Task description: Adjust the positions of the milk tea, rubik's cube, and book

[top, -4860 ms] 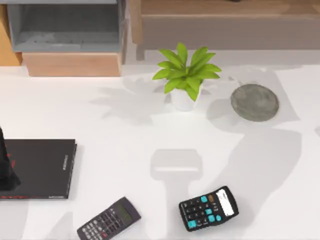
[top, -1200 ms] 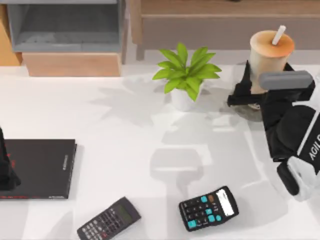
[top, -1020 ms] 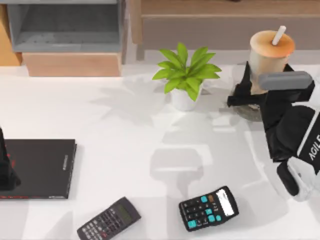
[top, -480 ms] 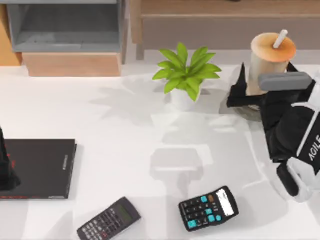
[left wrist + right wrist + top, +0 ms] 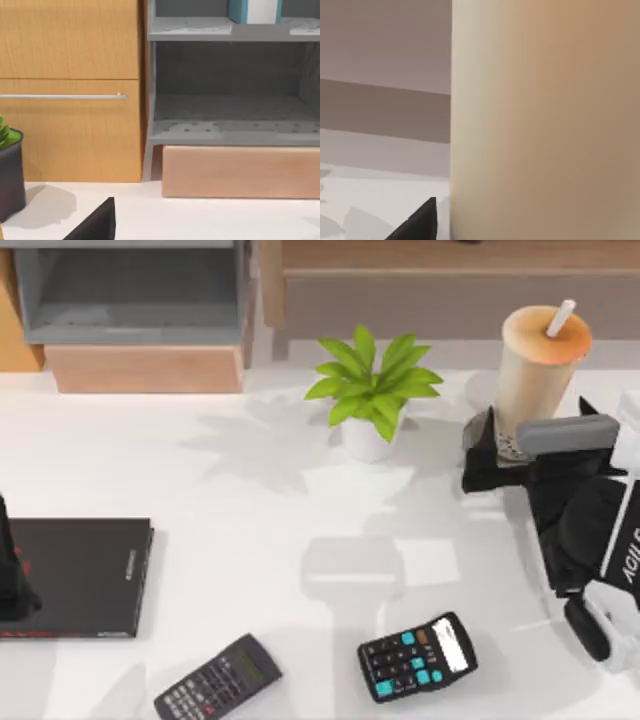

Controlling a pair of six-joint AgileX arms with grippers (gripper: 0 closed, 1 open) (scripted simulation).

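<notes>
Top view: the right arm is seen at the right edge of the desk, its white and black forearm running from the near right corner up toward the far side, the wrist bent so the right gripper faces the far wall. The milk tea is found at the far right, standing upright, orange-tan lid and white straw on top. The black fingers are set on either side of the cup's base, spread apart with clear gaps to the cup wall, so nothing is clamped. A grey block on the wrist is seen just in front of the cup.

In the right wrist view, the cup's pale peach wall is seen very close, with one dark fingertip standing just clear of it.

The left arm is parked at the left edge, a dark shape over the black book; whether the left gripper is apart or together cannot be told. In the left wrist view, the book with the teal-blue cover is spotted upright on the upper level of the grey shelf.

A potted plant is seen at the far middle, two calculators along the near edge.
</notes>
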